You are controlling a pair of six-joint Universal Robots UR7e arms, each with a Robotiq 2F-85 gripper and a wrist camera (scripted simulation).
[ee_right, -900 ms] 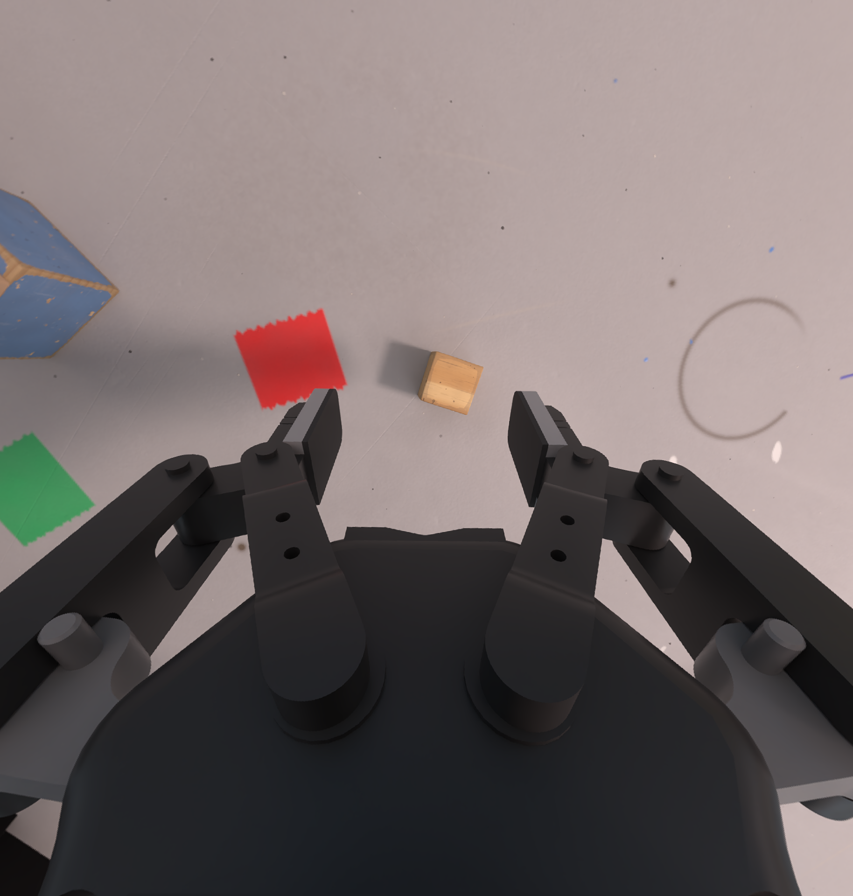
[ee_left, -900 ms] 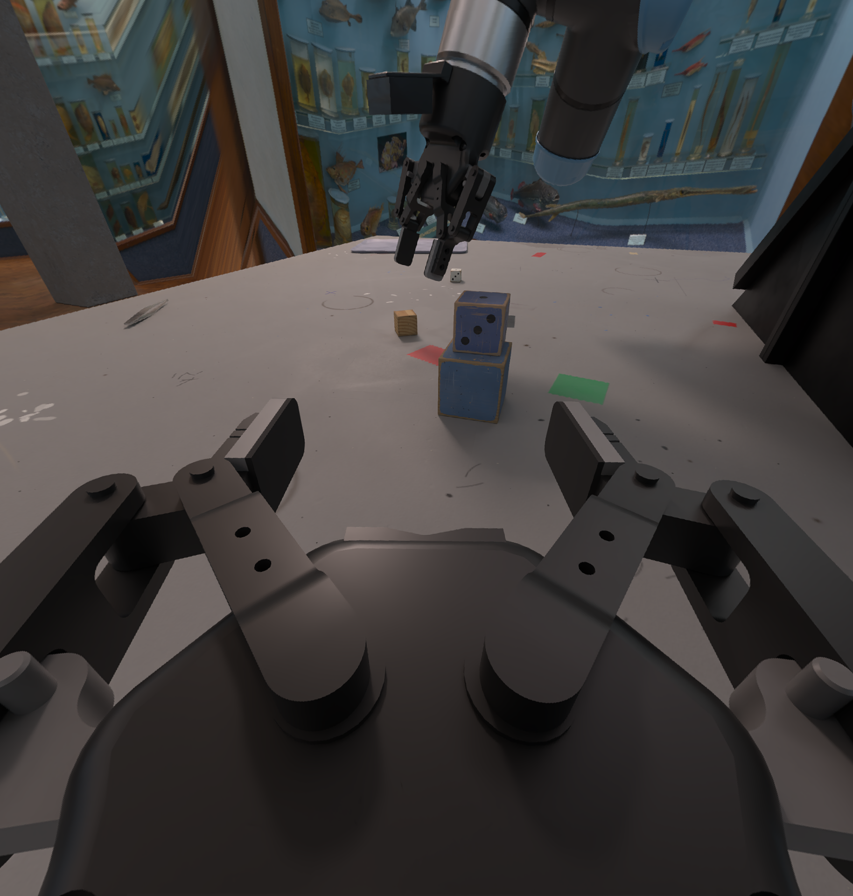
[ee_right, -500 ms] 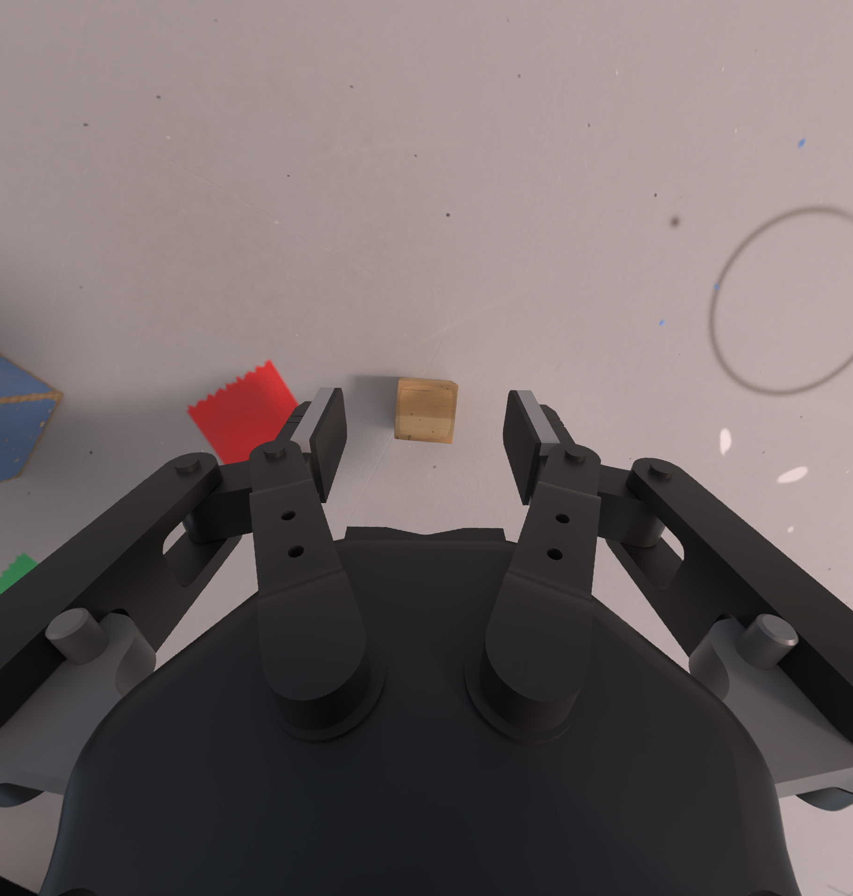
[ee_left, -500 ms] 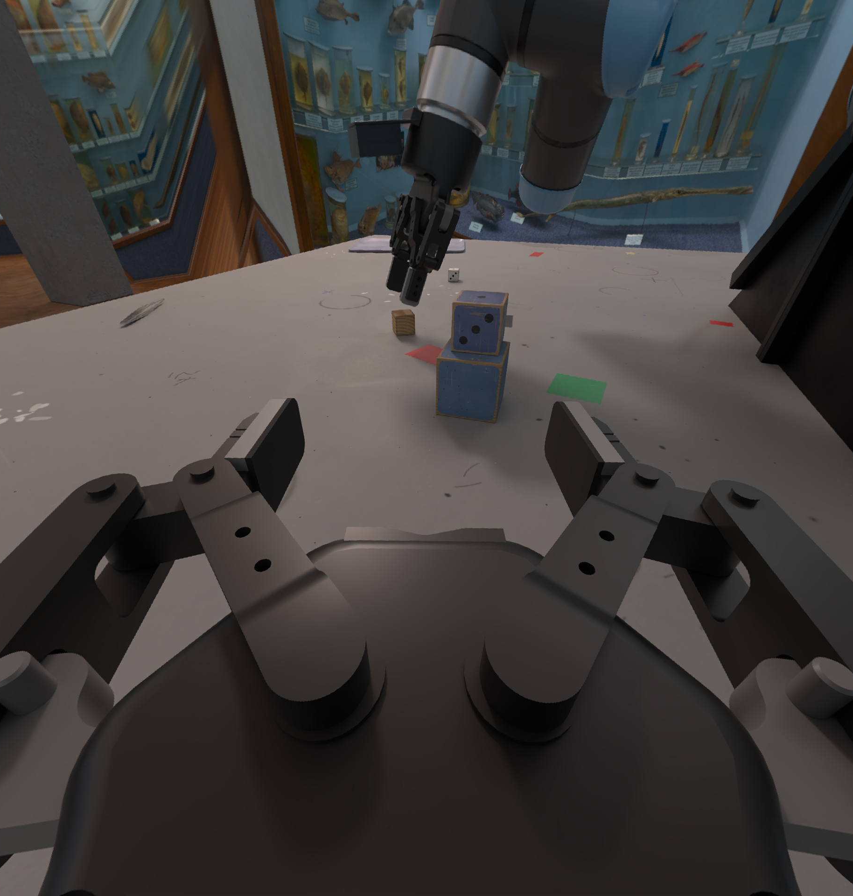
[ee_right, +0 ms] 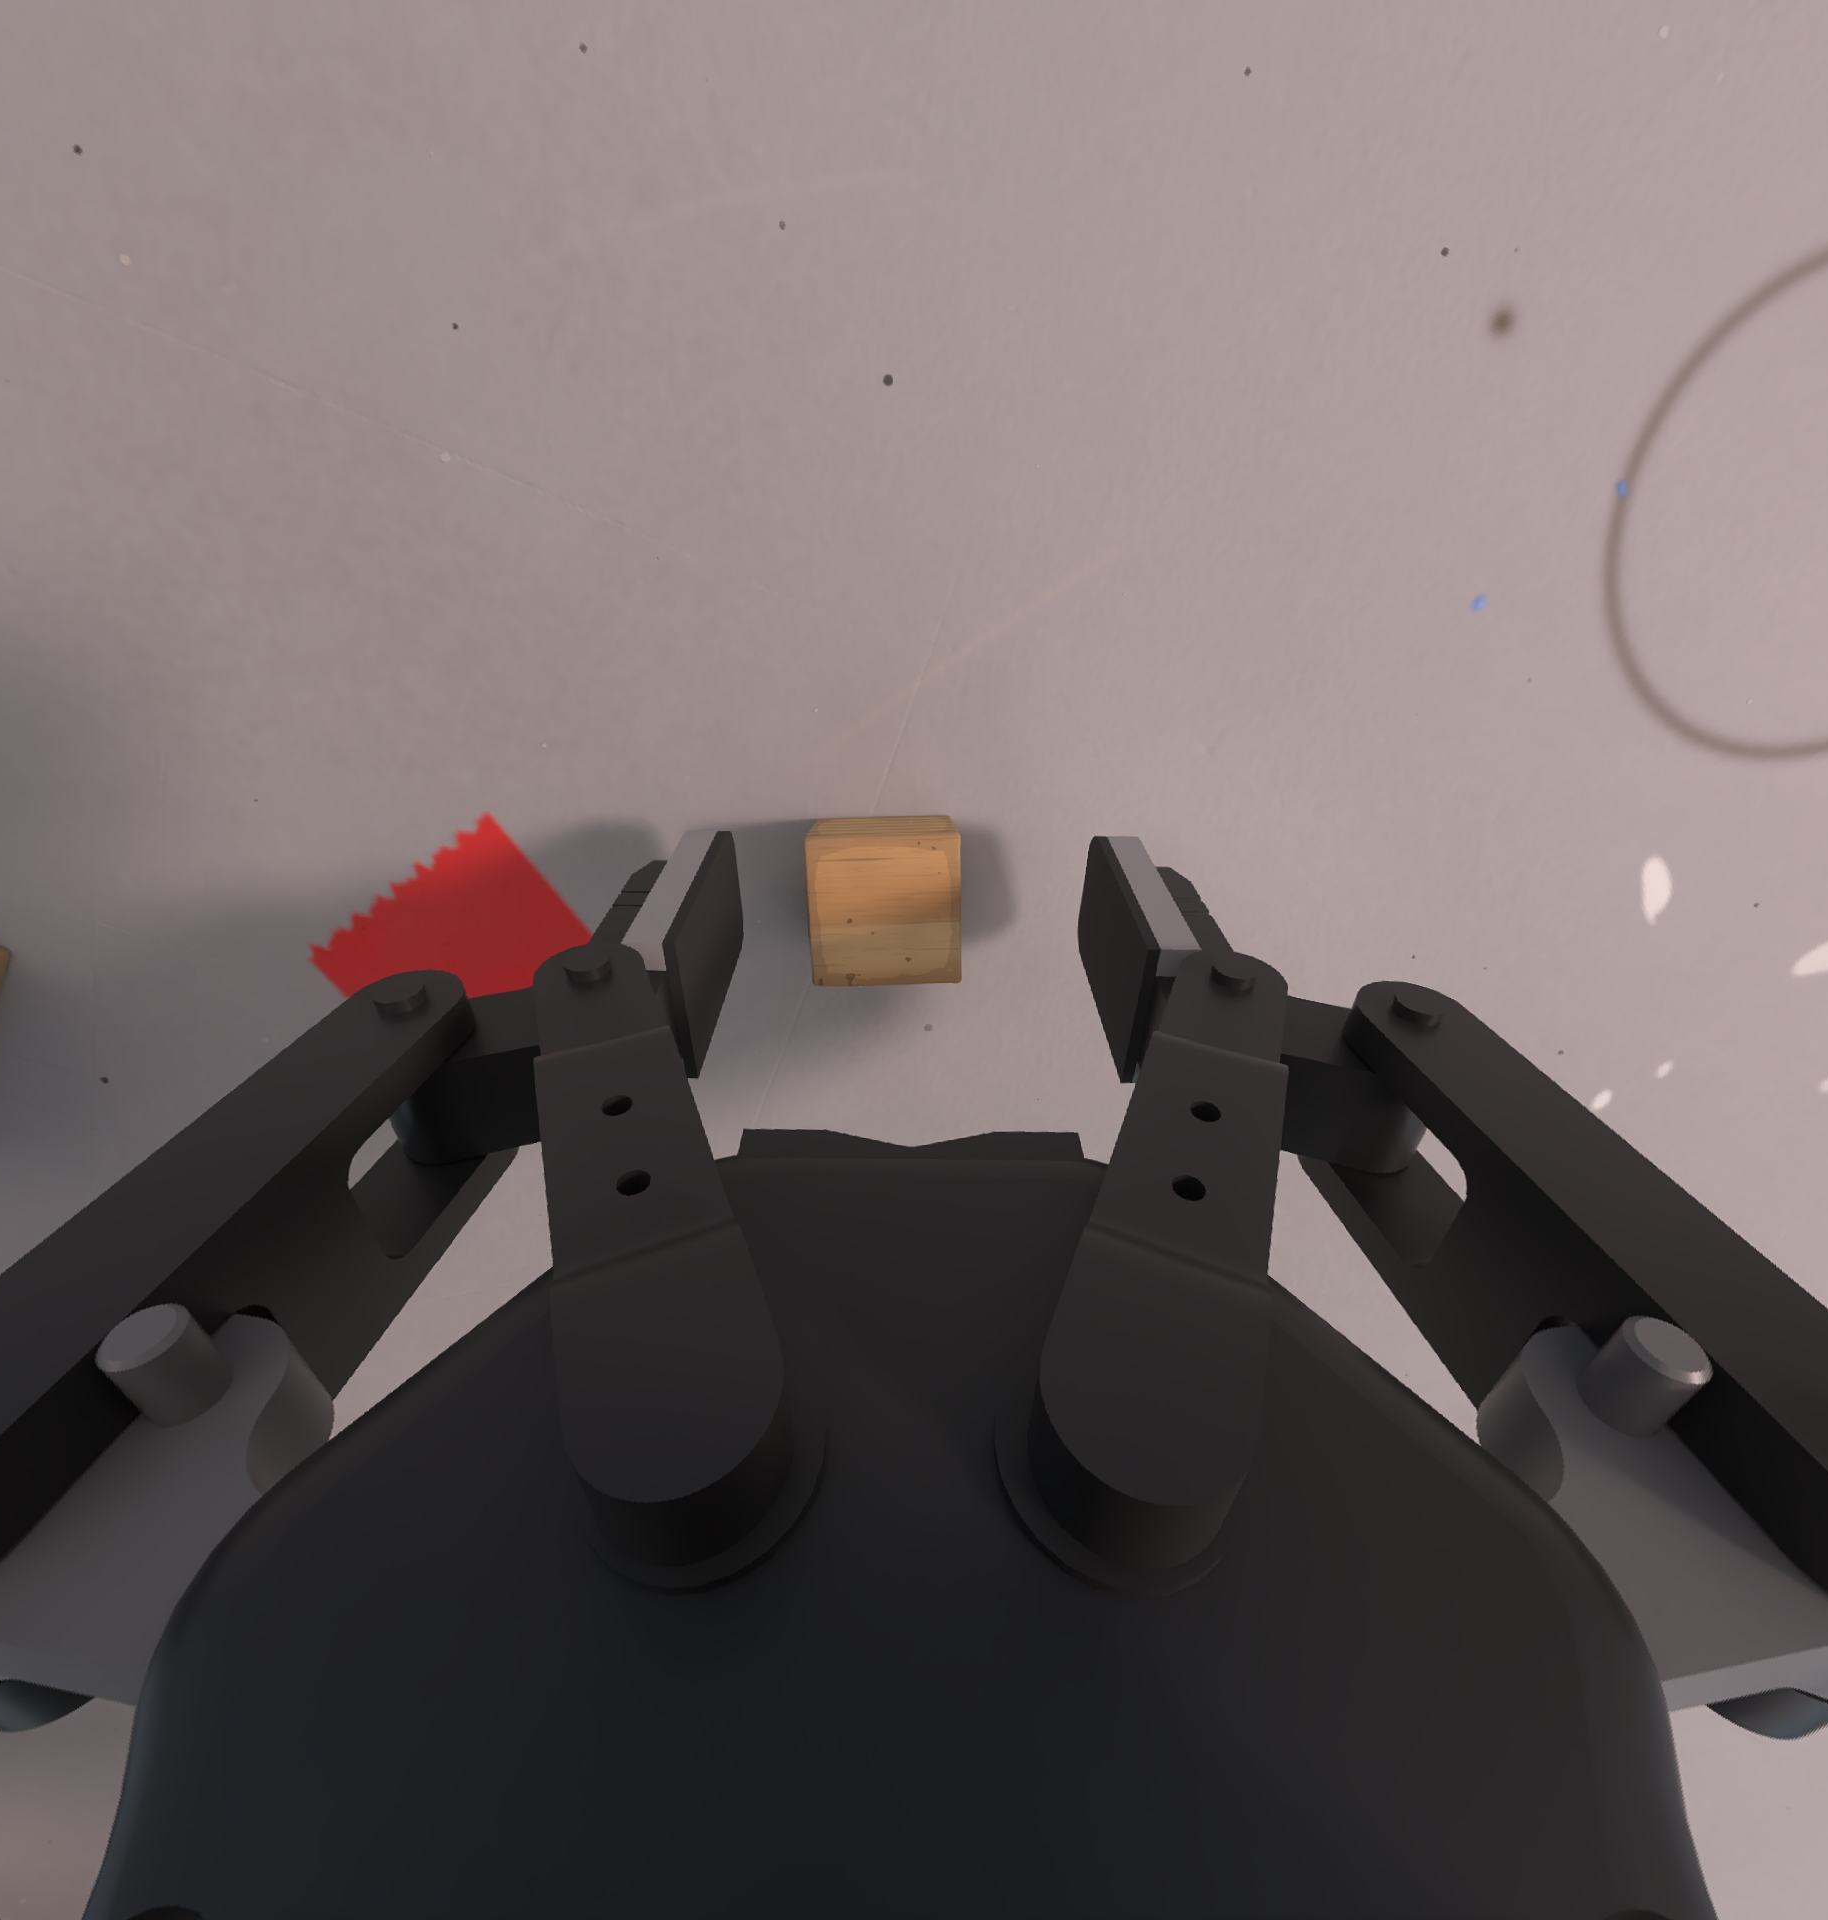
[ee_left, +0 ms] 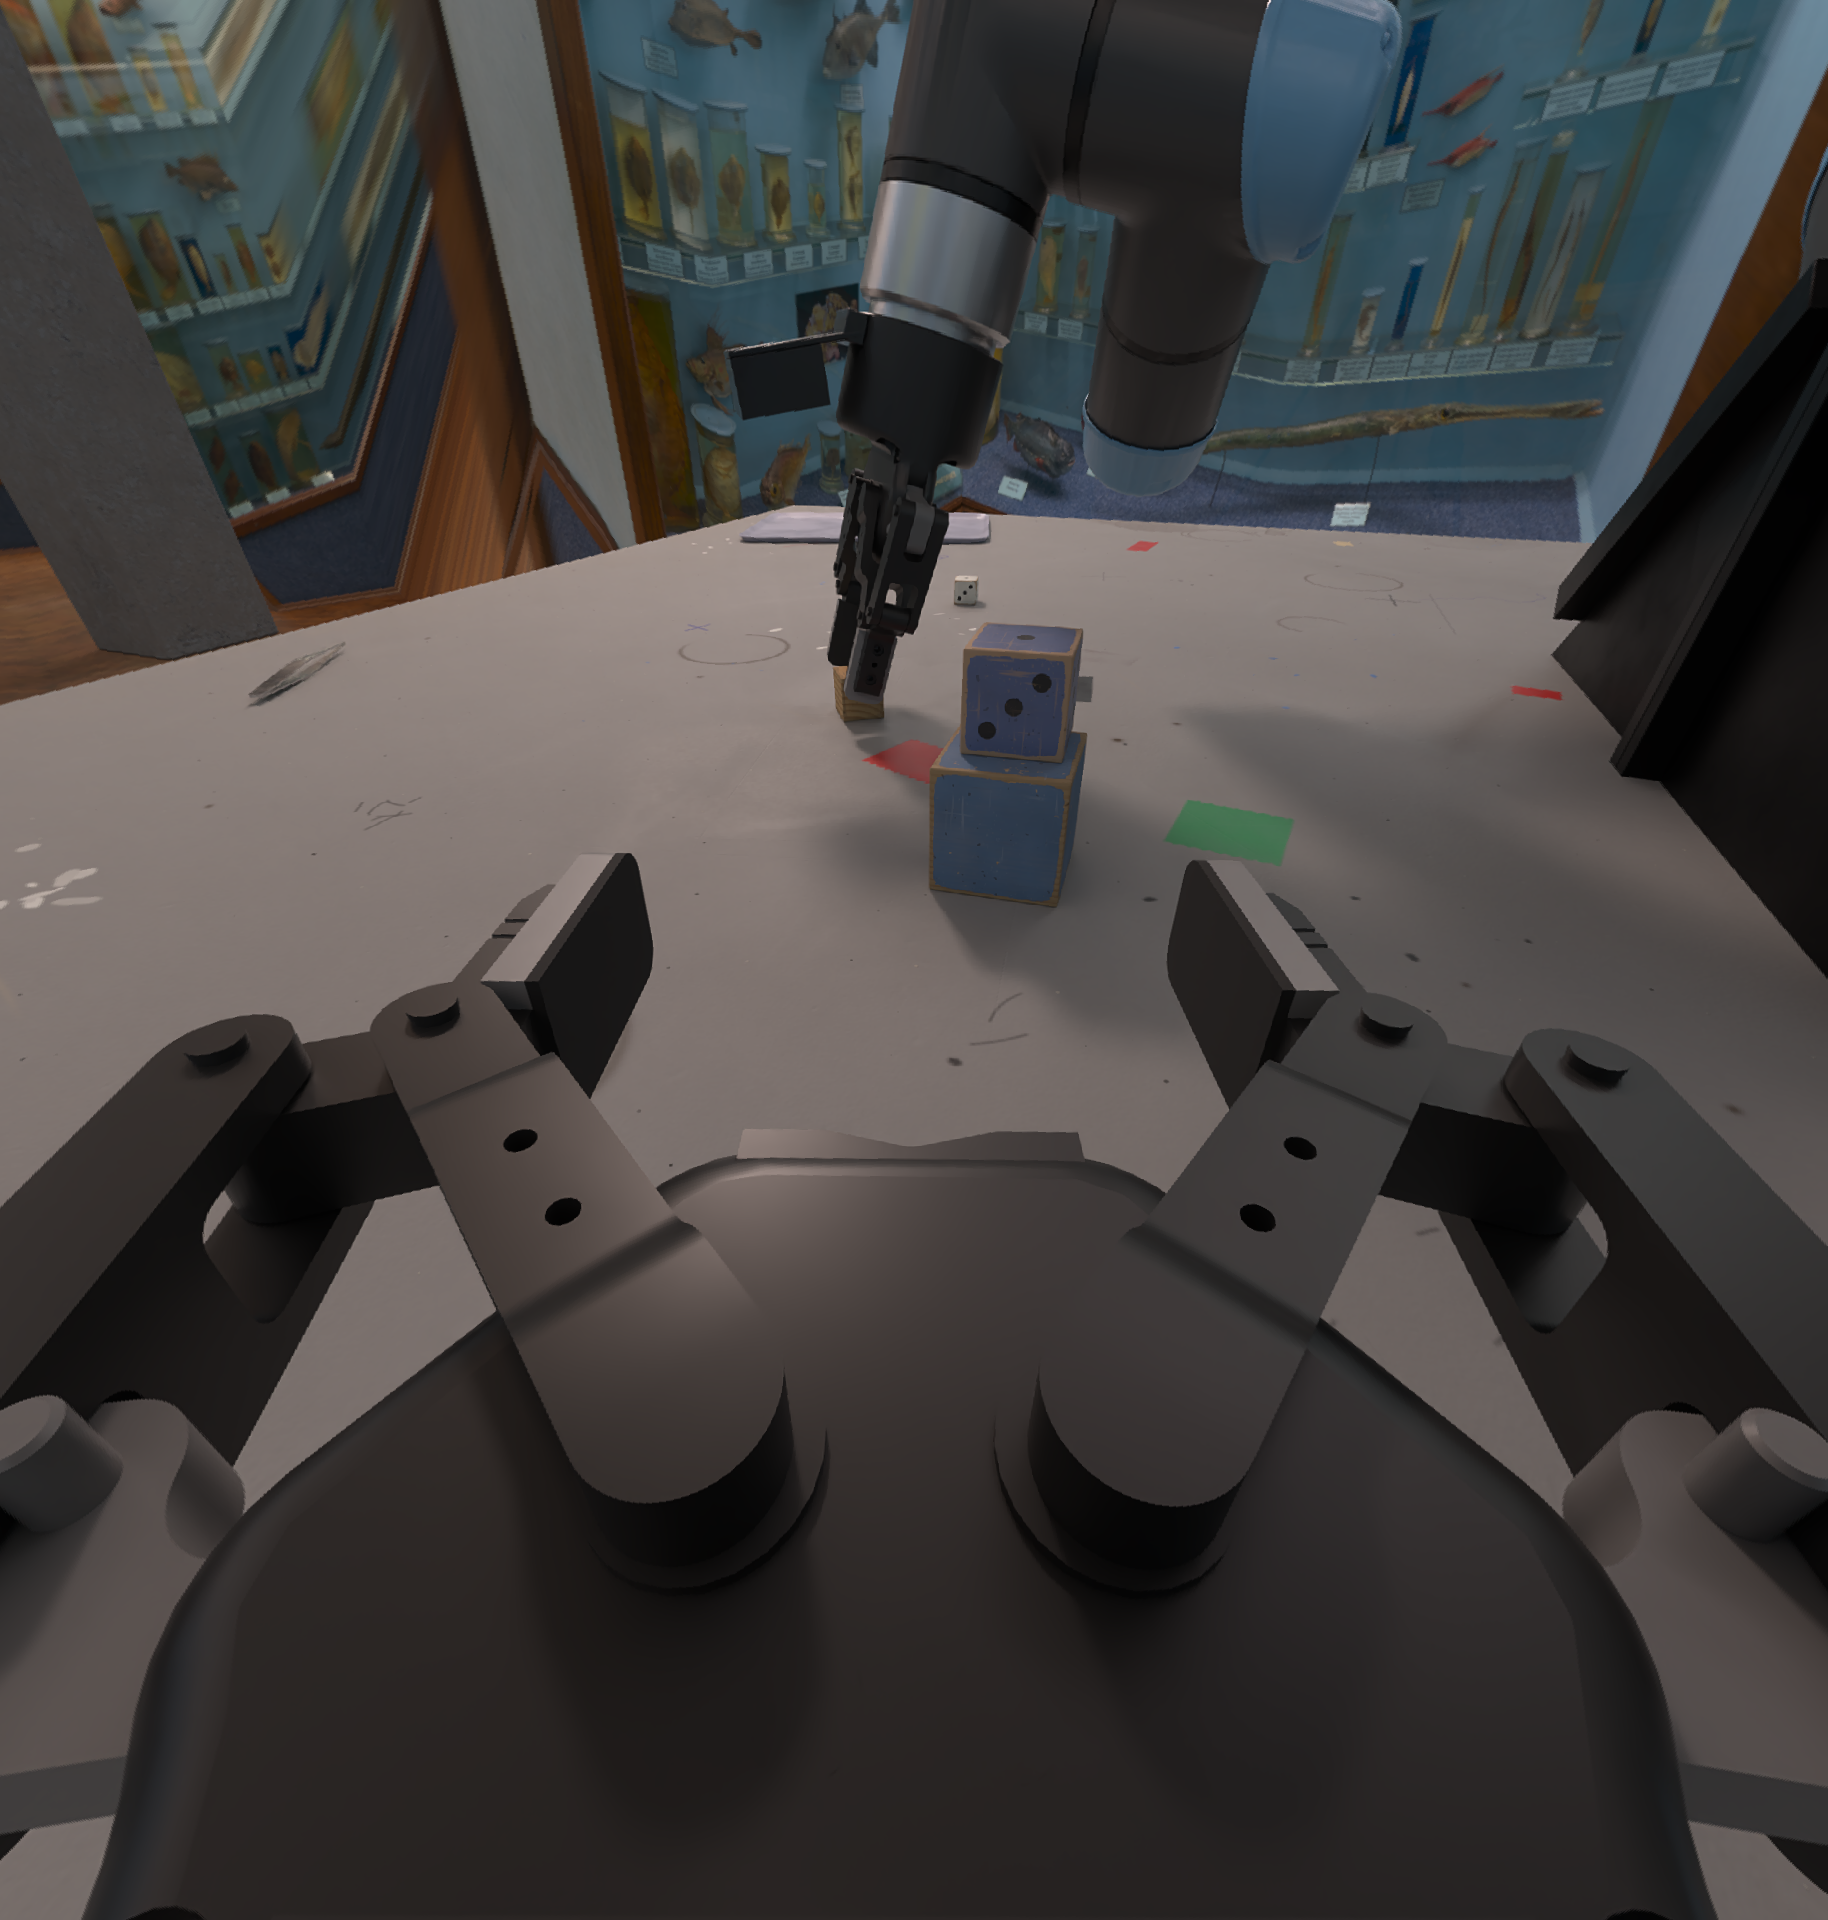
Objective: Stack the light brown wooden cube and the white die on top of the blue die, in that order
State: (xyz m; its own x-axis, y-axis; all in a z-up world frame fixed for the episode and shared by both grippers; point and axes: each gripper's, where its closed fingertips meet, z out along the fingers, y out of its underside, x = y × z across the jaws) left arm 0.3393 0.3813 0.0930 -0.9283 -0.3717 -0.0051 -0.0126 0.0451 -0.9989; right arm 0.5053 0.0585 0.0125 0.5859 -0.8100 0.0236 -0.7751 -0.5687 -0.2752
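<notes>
In your left wrist view, the left gripper (ee_left: 905, 966) spreads wide at lower centre over bare table (ee_left: 474, 852). Up at centre, the right gripper (ee_left: 860, 681) straddles the cube (ee_left: 856, 711); right of it the blue die (ee_left: 1022, 693) sits on a blue block (ee_left: 1003, 828), white die (ee_left: 965, 590) behind. Only your right wrist view shows the right gripper (ee_right: 910, 940) released, cube (ee_right: 882, 902) between its pads (ee_right: 704, 935), nearer the left one, red patch (ee_right: 453, 914) at left.
</notes>
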